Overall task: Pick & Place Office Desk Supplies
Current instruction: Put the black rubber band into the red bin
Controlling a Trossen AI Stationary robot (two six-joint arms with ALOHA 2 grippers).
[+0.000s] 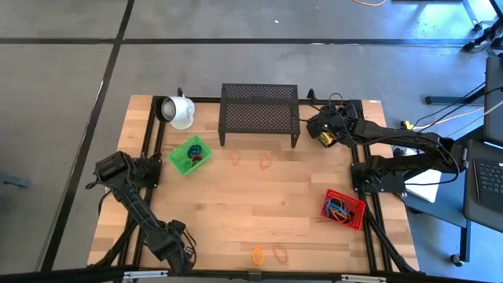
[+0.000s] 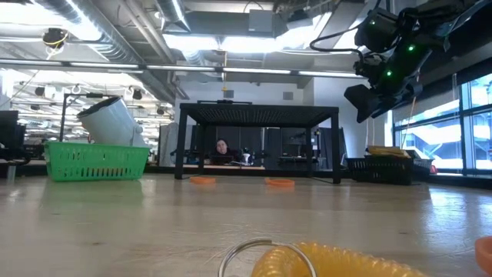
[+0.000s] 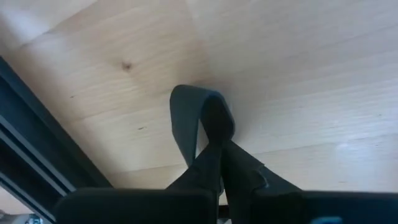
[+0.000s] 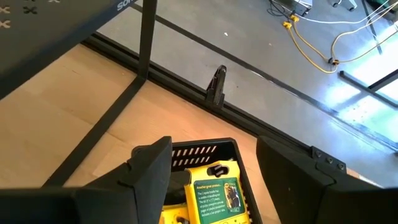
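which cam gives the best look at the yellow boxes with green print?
Right wrist view: a yellow box fills the frame's lower middle between the open right gripper fingers, print visible, inside a black slotted bin. The high view shows only a yellow speck under that gripper; the low view shows something yellow over a dark tray; the left wrist view shows none.

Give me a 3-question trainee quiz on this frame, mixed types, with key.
1. True or false: the left gripper stands wide open above the green basket.
2. The right gripper hovers over: A) the white mug; B) the red basket; C) the black bin with yellow boxes.
3. Fill in: two orange loops lie on the table in front of the black mesh ____.

Key: 1 false, it is shut at the table's near left corner; 2 C; 3 shelf.
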